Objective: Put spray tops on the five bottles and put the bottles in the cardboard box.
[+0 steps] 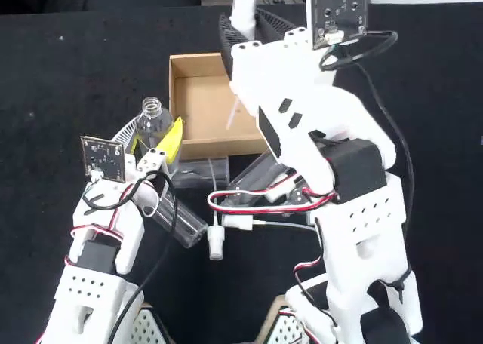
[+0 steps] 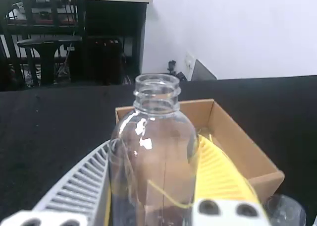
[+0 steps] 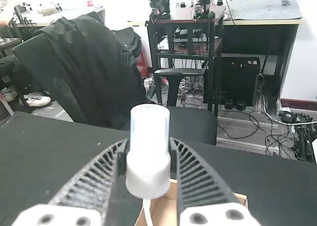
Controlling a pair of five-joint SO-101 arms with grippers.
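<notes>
Right arm (image 1: 317,133) is up high, jaws clamped on a white spray top (image 1: 243,1), with its dip tube hanging over the box (image 1: 198,106). Left jaws grip a clear bottle (image 1: 153,118) by the body. It stands upright with the neck uncapped, just beside the box's left front corner; the yellow jaw is on the box side, the grey one opposite. More bottles lie flat on the counter (image 1: 45,95): one (image 1: 181,217) by the left arm, one (image 1: 200,170) just in front of the box. A loose spray top (image 1: 217,242) lies near them.
</notes>
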